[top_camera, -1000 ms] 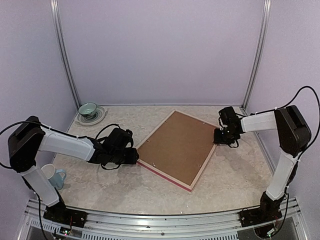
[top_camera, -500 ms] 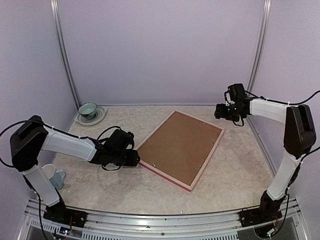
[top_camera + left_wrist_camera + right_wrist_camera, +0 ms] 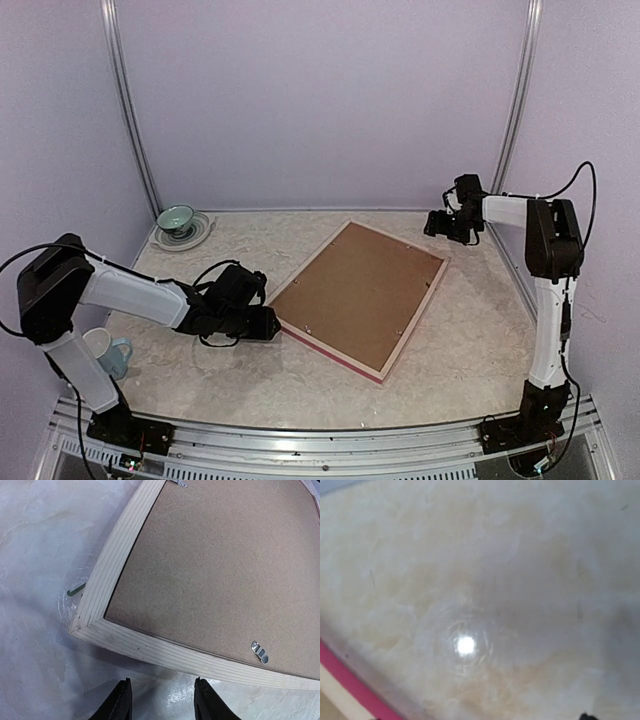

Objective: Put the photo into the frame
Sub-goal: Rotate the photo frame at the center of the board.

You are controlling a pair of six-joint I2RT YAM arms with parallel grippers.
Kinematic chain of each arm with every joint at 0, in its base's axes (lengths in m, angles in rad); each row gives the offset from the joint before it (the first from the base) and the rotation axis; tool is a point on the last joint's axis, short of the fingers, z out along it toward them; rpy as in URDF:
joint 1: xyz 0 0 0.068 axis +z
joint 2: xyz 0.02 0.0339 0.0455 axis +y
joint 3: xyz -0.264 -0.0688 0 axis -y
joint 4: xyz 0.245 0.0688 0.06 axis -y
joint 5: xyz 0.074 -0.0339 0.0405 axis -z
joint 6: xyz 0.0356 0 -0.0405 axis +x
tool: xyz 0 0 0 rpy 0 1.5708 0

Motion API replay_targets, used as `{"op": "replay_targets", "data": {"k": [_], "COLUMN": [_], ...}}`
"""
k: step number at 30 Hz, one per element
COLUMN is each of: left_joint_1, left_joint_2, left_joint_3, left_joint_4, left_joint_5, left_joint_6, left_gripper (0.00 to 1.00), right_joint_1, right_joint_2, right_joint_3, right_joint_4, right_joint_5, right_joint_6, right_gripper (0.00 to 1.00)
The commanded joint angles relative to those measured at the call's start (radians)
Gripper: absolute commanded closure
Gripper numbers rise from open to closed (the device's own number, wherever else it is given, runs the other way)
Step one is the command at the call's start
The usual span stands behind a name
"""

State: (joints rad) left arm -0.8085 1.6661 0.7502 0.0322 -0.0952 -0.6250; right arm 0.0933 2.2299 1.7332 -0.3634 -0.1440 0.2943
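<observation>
Marbled tabletop [image 3: 470, 340]: frame [image 3: 327, 347] lies flat at centre, pale wood up, brown backing board [image 3: 360, 295] inside. Left gripper [image 3: 268, 322] just short of its left corner, fingers partly parted, holding nothing. Right gripper [image 3: 435, 222] beyond far corner; it's open.

The left arm [image 3: 130, 290] and right arm [image 3: 546, 330] share white tubular links, chunky black joint housings, and thin black cables looping outside.

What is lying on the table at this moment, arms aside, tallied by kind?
frame: 1
backing board, seated in the frame: 1
bowl: 1
plate under the bowl: 1
mug: 1
Total: 5
</observation>
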Motion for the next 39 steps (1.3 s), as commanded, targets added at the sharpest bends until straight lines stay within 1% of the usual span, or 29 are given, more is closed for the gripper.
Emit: {"op": "replay_targets", "data": {"k": [1, 7, 16, 24, 32, 39], "left_joint_1": [0.003, 0.032, 0.088, 0.143, 0.15, 0.163], "left_joint_2": [0.028, 0.058, 0.133, 0.115, 0.112, 0.124], "left_joint_3": [0.016, 0.053, 0.113, 0.16, 0.153, 0.158], "left_joint_4": [0.039, 0.063, 0.099, 0.105, 0.088, 0.083], "left_joint_5": [0.009, 0.02, 0.02, 0.023, 0.032, 0.025], "left_joint_6": [-0.011, 0.0, -0.004, -0.009, -0.018, -0.014], "left_gripper": [0.56, 0.51, 0.51, 0.5, 0.5, 0.5], "right_joint_1": [-0.009, -0.007, 0.011, 0.07, 0.134, 0.18], "right_joint_2": [0.026, -0.017, -0.103, -0.307, -0.492, -0.611], "right_joint_3": [0.011, -0.138, -0.331, -0.575, -0.803, -0.926], "right_joint_4": [-0.019, 0.045, 0.093, 0.167, 0.203, 0.238], "right_joint_5": [-0.132, -0.263, -0.331, -0.325, -0.268, -0.254], "right_joint_6": [-0.023, -0.026, -0.048, -0.009, 0.051, 0.118], "right_gripper": [0.15, 0.15, 0.15, 0.16, 0.16, 0.16]}}
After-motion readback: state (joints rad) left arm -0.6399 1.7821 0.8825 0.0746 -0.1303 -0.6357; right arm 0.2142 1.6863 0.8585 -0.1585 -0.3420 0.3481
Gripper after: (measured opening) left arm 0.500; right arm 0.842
